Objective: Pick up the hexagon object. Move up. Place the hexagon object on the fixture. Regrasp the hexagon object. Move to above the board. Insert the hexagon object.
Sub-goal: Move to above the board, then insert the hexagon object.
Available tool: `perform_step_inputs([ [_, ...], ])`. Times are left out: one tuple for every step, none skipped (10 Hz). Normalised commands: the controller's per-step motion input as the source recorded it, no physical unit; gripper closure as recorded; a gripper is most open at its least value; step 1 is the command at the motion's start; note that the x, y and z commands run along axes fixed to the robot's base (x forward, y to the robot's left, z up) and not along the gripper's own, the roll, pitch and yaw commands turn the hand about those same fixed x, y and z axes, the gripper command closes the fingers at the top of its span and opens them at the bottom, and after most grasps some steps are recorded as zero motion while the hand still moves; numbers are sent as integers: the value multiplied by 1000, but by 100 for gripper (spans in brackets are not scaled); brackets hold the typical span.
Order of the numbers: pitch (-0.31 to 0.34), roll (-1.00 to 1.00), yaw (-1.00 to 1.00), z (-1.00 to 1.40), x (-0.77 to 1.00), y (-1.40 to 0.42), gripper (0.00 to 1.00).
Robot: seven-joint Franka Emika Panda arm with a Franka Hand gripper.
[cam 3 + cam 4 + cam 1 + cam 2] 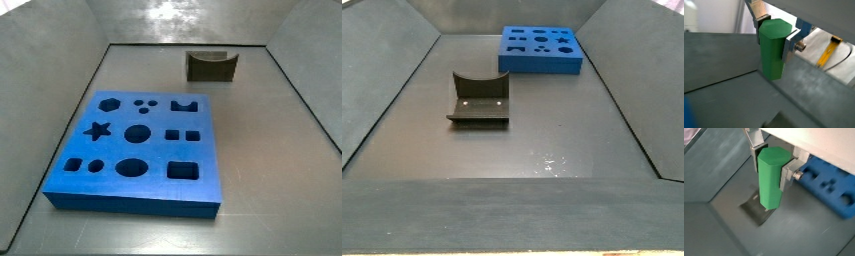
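green hexagon object (771,178) upright, gripped between closed gripper (773,170) jaws, above floor

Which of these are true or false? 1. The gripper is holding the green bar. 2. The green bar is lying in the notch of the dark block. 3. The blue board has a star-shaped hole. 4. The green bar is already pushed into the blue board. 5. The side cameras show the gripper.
1. True: in both wrist views the gripper has its silver fingers closed on the green bar, which hangs upright above the floor.
2. False: the dark block has an empty notch in both side views.
3. True: the blue board has a star hole on one side.
4. False: all the board's holes are empty; the bar is in the gripper.
5. False: neither side view shows the gripper or the bar.
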Motion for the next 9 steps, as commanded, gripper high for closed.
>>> perform_step_inputs([
  [-21,-1000,-98,204,-137,-1000,100],
  [-15,-1000,-98,207,-139,-1000,100],
  [-9,-1000,-98,208,-139,-1000,100],
  [-2,-918,-78,215,-141,-1000,100],
  [1,-672,-55,203,-127,-946,100],
  [4,-379,-29,130,-71,-571,100],
  [7,-242,-19,79,-33,-341,100],
  [6,-186,-13,52,-18,-235,100],
  [0,14,0,0,-34,0,100],
])
